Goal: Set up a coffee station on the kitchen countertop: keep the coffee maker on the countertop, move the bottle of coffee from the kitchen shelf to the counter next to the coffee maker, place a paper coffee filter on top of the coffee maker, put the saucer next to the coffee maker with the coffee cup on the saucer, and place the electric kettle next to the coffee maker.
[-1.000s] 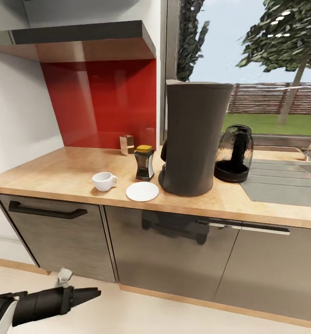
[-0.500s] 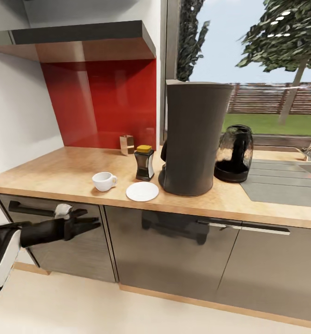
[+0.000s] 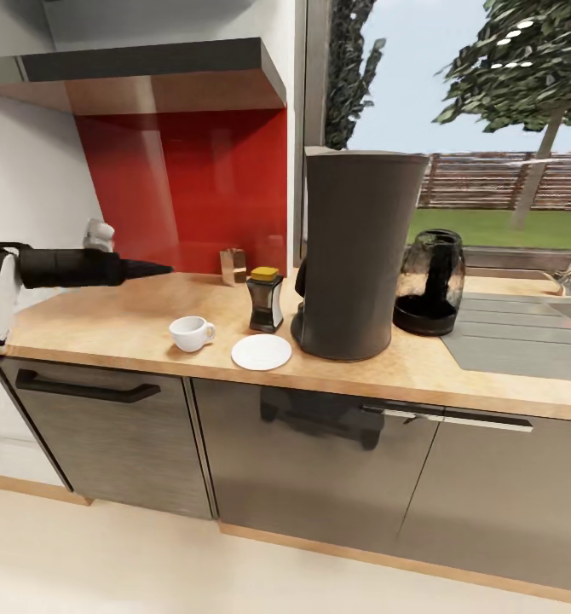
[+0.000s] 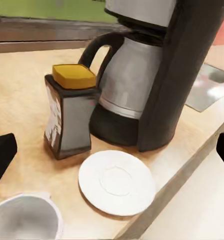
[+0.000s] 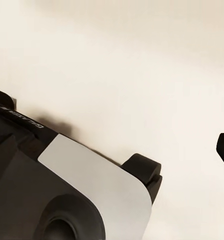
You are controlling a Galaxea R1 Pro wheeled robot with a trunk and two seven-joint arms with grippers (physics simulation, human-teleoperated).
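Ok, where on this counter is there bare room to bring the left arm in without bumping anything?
The counter is bare from the wall to the coffee cup, below the left gripper. It is crowded between the cup and the coffee maker: the saucer and the bottle of coffee sit close together. The electric kettle flanks the maker's far side.

Coffee cup (image 3: 191, 333), saucer (image 3: 262, 351) and bottle of coffee (image 3: 266, 299) beside the coffee maker (image 3: 358, 253) on the countertop (image 3: 106, 320)

open counter (image 3: 106, 315) L of cup (image 3: 190, 333) | bottle (image 3: 265, 299), coffee maker (image 3: 358, 256) block R
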